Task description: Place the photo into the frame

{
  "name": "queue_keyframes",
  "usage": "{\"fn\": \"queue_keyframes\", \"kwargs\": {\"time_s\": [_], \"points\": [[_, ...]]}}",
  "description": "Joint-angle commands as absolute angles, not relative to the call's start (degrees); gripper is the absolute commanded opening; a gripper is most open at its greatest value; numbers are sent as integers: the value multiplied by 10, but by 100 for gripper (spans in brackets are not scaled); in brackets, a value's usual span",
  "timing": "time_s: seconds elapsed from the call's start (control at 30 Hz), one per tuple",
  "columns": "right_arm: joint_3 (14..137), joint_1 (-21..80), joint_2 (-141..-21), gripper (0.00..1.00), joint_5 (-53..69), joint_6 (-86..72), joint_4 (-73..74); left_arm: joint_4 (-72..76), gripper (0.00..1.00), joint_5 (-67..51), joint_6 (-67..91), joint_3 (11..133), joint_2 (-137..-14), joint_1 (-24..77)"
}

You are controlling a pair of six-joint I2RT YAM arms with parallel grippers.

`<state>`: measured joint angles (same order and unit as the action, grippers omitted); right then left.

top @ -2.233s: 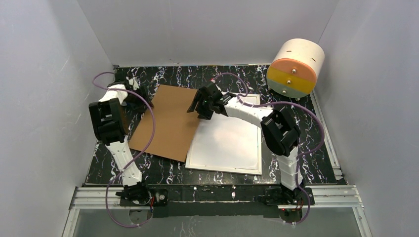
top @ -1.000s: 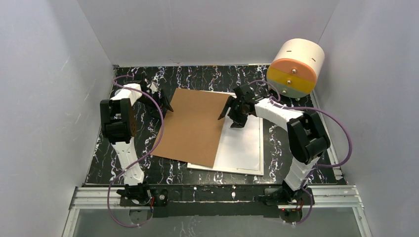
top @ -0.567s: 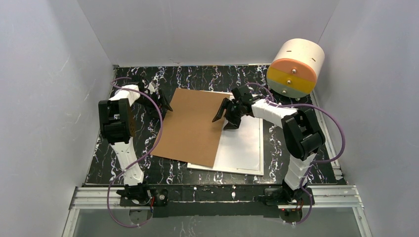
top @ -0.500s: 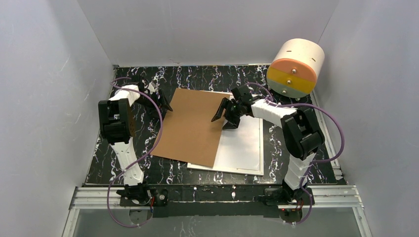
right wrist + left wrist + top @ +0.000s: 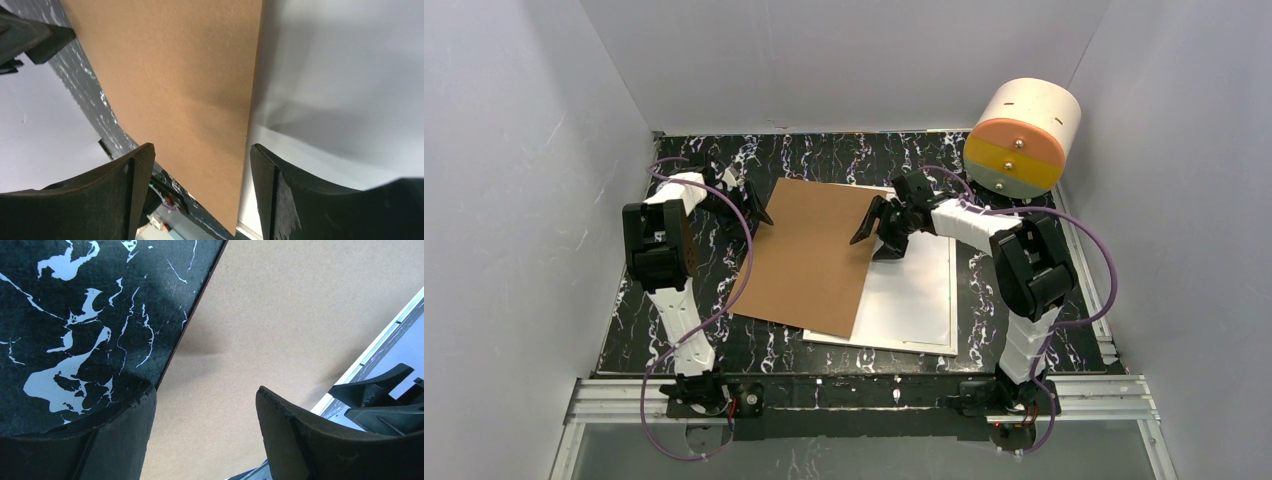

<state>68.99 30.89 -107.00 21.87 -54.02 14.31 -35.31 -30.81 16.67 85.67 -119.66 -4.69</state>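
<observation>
The frame (image 5: 951, 300) lies flat right of centre, a narrow white rim around a plain white inside (image 5: 340, 75). No red-orange print shows in any view. A plain brown backing board (image 5: 814, 255) lies flat, its right part over the frame's left part. My left gripper (image 5: 760, 214) is open at the board's far left edge, with bare board (image 5: 280, 315) between its jaws in the left wrist view (image 5: 205, 390). My right gripper (image 5: 873, 235) is open and straddles the board's right edge (image 5: 252, 100); its jaws stand wide apart in the right wrist view (image 5: 200, 147).
A white-and-orange drum (image 5: 1022, 138) stands at the back right corner. The black marbled table (image 5: 824, 155) is boxed in by grey walls on three sides. The frame's rim (image 5: 380, 340) and the right gripper's fingers (image 5: 380, 390) show in the left wrist view.
The board first slid right, over the frame's left part. In the last second my right gripper shifted a little left onto the board's right edge. The left arm stayed still.
</observation>
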Motion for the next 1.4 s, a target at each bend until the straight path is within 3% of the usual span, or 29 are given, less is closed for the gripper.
{"fn": "queue_keyframes", "kwargs": {"time_s": [0.0,0.57,1.0,1.13,1.37], "points": [[746,315,-1081,78,142,-523,244,-390,71,-283,161,826,-1229,-36],[751,316,-1111,73,207,-529,134,-387,71,-299,163,827,-1231,-36],[668,326,-1047,60,333,-572,-158,-381,71,-311,171,822,-1227,-36],[681,344,-1069,44,342,-602,-184,-377,71,-311,173,819,-1226,-36],[713,366,-1082,24,322,-598,-164,-377,70,-305,173,819,-1222,-36]]}}
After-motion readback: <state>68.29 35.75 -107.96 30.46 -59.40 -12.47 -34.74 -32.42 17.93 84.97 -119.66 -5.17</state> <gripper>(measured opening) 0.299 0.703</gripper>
